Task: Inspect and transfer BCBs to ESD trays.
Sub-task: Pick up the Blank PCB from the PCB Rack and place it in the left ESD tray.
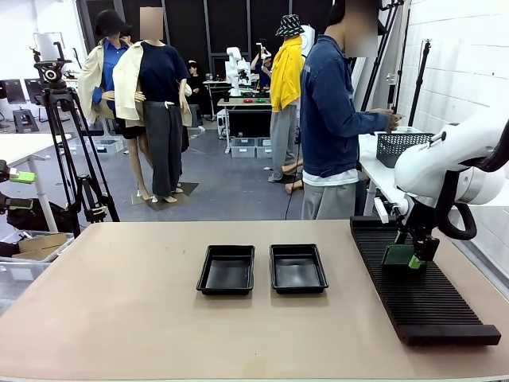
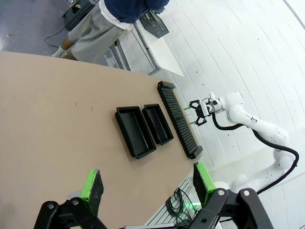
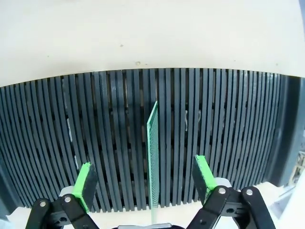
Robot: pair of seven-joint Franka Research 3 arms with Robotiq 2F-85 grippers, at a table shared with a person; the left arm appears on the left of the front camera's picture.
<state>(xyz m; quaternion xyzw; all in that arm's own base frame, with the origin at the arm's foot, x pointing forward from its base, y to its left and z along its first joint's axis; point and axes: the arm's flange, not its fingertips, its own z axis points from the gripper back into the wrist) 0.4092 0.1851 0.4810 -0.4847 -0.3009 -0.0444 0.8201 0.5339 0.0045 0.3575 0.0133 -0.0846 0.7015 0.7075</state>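
Observation:
One BCB stands on edge in a slot of the long black ribbed rack. My right gripper hangs open just above it, a green pad on either side with a gap to the board. From the front, the same BCB shows beside that right gripper over the rack. Two black ESD trays lie side by side mid-table, nothing in them. My left gripper is open high above the table, holding nothing, and looks down on the trays and rack.
A person stands at the far side, turned toward a side table with a dark mesh basket. A camera tripod stands off the table's left. Bare tabletop spreads left of the trays.

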